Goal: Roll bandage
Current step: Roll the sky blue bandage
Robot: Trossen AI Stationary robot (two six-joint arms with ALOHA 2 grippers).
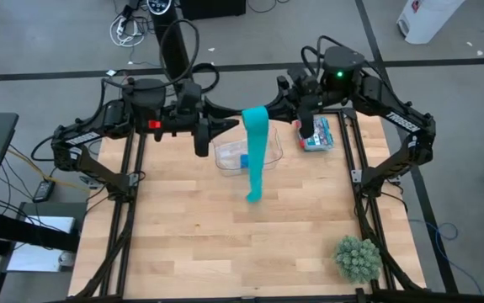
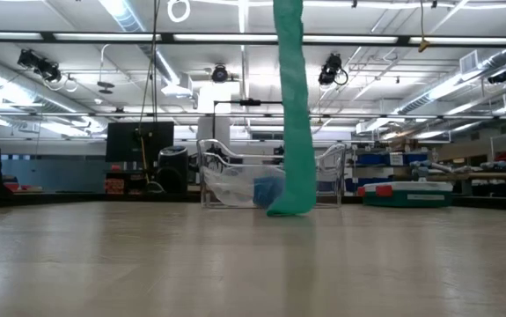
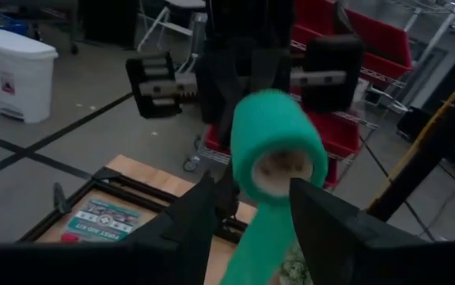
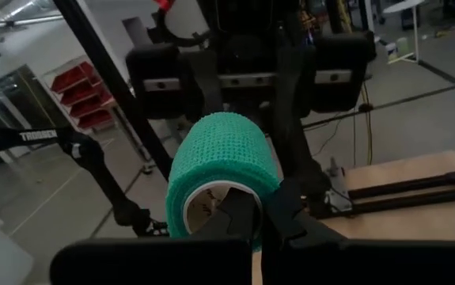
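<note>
The teal bandage is partly wound into a coil [image 3: 278, 150] on a white core, held high over the table's far middle. Its loose tail [image 1: 257, 160] hangs straight down, and the tail's lower end [image 2: 289, 208] rests on the wooden table in front of a clear container. My right gripper [image 4: 260, 207] comes level from the right and is shut on the coil's end. My left gripper [image 3: 251, 186] faces it from the left, open, with one finger at the core's opening in the coil's other end and one outside the coil. My right gripper is shut on the rim of the coil's end [image 4: 247, 190], beside the white core's opening, coming level from the table's right and along the coil's axis. Its own fingers hide the exact place. The coil is lifted clear and lies level, its tail hanging below. Whether my left gripper's fingers [image 3: 310, 206] touch the coil, I cannot tell.
A clear plastic container [image 1: 268, 150] holding a blue roll [image 1: 244, 160] stands under the coil at the far middle. A first-aid box [image 1: 316, 135] lies at the far right. A green spiky ball [image 1: 358, 257] sits at the near right. Bare wood [image 1: 208, 244] fills the near half.
</note>
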